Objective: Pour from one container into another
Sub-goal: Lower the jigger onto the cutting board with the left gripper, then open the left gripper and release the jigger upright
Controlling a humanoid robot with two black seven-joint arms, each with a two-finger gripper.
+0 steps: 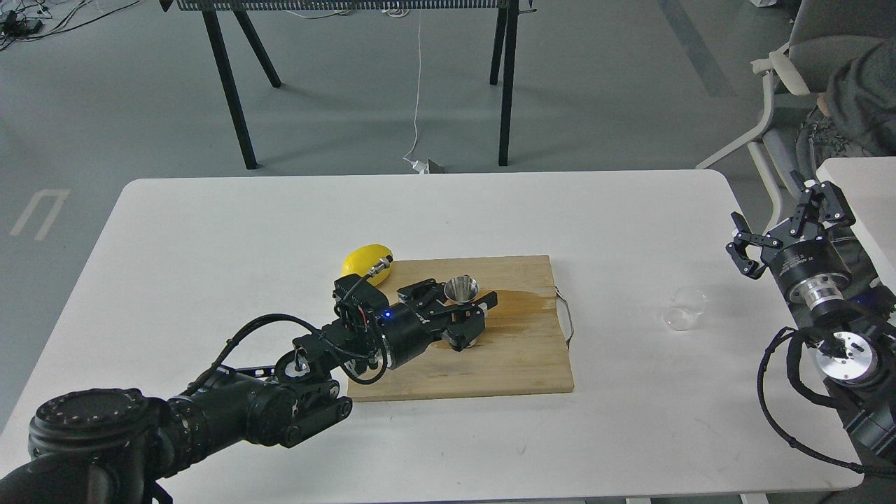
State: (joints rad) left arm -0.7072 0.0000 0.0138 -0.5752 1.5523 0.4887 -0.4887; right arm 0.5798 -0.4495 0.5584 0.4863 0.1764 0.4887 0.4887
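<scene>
- A steel jigger (462,288) stands upright on a wooden cutting board (518,350) in the middle of a white table (210,231), its open top cone facing up.
- The left gripper (458,311) reaches in from the lower left. Its fingers sit either side of the jigger's lower half and look closed on it, though the dark fingers hide the contact itself.
- A small clear glass cup (684,308) sits on the bare table well to the right of the board, apart from both arms. I cannot tell whether it holds any liquid.
- The right gripper (787,224) hovers beyond the cup near the table's right edge, fingers spread wide, holding nothing.
- A darker wet-looking patch (521,302) spreads across the board from the jigger toward the board's right edge.
- Progress, as a judgement: either liquid has spilled or the pour is over. If pouring is still due, the cup must be picked up and carried across to the jigger.
- A lemon (364,260) lies just off the board's back left corner, close behind the left wrist. A thin wire handle (565,318) loops off the board's right edge.
- Nothing lies between cup and jigger; the board's raised edge and handle are the only things to clear.
</scene>
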